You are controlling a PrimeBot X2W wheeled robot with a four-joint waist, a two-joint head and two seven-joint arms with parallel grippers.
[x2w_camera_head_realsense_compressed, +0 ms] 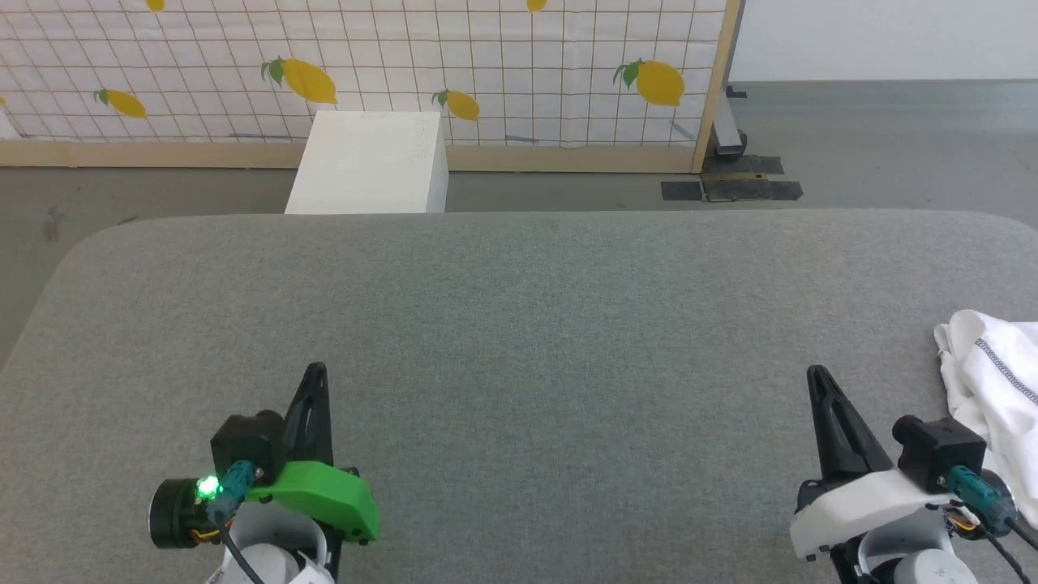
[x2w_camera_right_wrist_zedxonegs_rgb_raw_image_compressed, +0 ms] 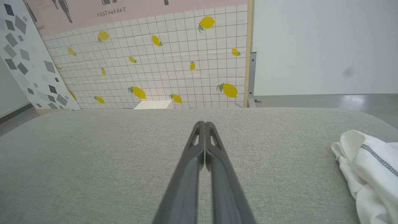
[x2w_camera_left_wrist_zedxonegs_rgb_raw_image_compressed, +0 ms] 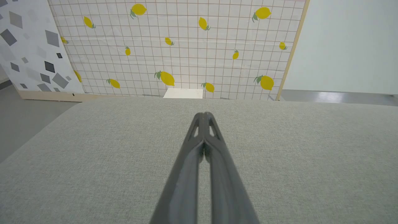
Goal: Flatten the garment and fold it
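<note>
The garment (x2w_camera_head_realsense_compressed: 993, 381), a white T-shirt with a dark zigzag seam, lies crumpled at the right edge of the grey table (x2w_camera_head_realsense_compressed: 527, 324); it also lies at the lower right of the right wrist view as the garment (x2w_camera_right_wrist_zedxonegs_rgb_raw_image_compressed: 370, 174). My right gripper (x2w_camera_head_realsense_compressed: 815, 375) is shut and empty, just left of the garment and apart from it. My left gripper (x2w_camera_head_realsense_compressed: 316, 371) is shut and empty at the lower left, far from the garment. Each wrist view has its own fingers pressed together: left gripper (x2w_camera_left_wrist_zedxonegs_rgb_raw_image_compressed: 203, 115), right gripper (x2w_camera_right_wrist_zedxonegs_rgb_raw_image_compressed: 202, 123).
A rigid white box (x2w_camera_head_realsense_compressed: 369, 162) stands on the floor beyond the table's far edge. Behind it is a lemon-patterned tiled screen (x2w_camera_head_realsense_compressed: 486, 73) with a wooden frame. Bare grey floor lies to the right of the screen.
</note>
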